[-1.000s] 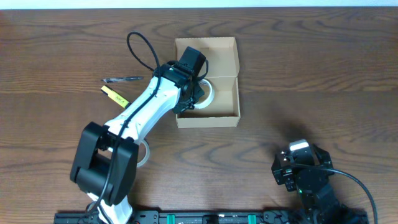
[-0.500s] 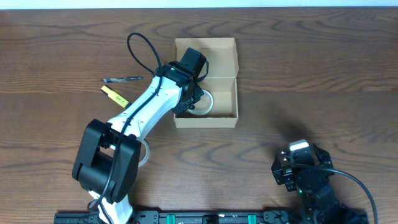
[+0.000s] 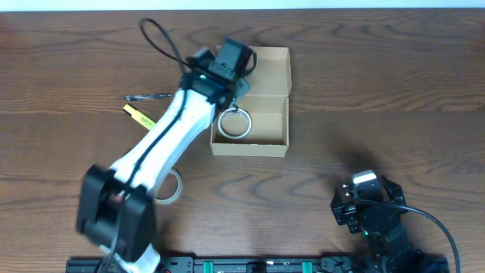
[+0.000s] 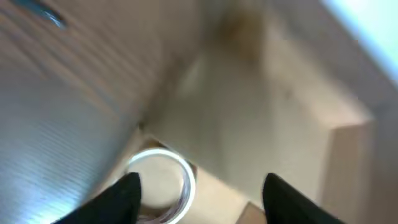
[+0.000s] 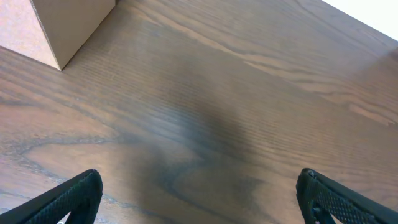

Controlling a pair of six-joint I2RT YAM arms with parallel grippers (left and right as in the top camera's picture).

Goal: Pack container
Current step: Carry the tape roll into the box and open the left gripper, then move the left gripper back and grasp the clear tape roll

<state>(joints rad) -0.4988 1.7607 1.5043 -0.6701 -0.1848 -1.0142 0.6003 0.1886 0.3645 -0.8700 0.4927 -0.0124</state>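
Container: upper centre, lid flap open, tape roll lying inside.
Left gripper: over the container, fingers wide, empty.
Right gripper: lower right, fingers wide, empty.

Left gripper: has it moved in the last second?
Yes. The left gripper has pulled back from the cardboard box compartment toward its lid flap, leaving the tape roll lying inside.

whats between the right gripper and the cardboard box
Just bare tabletop. The right wrist view shows nothing between the right gripper and the cardboard box; overhead agrees.
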